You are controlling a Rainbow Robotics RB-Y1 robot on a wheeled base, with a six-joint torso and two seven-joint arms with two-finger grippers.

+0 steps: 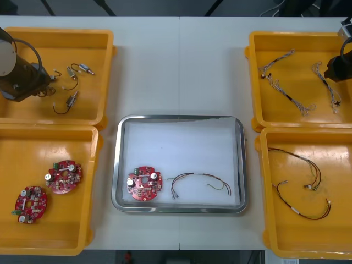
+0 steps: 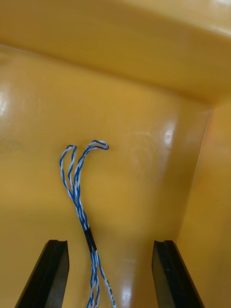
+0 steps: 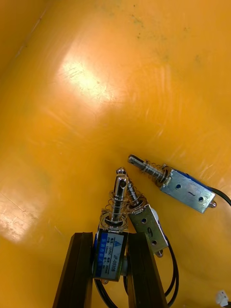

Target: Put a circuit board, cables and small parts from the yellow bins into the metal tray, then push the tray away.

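Counter [image 1: 181, 66] carries the metal tray [image 1: 179, 118] at its middle. The tray is white inside, with one red circuit board [image 1: 144, 183] and a red and yellow cable [image 1: 201, 181] lying apart in its near half. Over the far left bin [image 1: 60, 33] the left gripper [image 3: 109, 240] is clenched on a small metal part [image 3: 115, 211] — its sprung pin sticks out past the fingertips, and two more parts [image 3: 185, 185] lie just beside it on the bin floor. The right gripper [image 2: 110, 245] hangs low in the far right bin [image 1: 291, 36], released, fingers spread wide — a twisted blue and white cable [image 2: 77, 187] runs up between them without touching either. Two more boards [image 1: 64, 176] rest in the near left bin [image 1: 49, 236], and red and yellow cables [image 1: 300, 187] lie in the near right bin [image 1: 308, 242].
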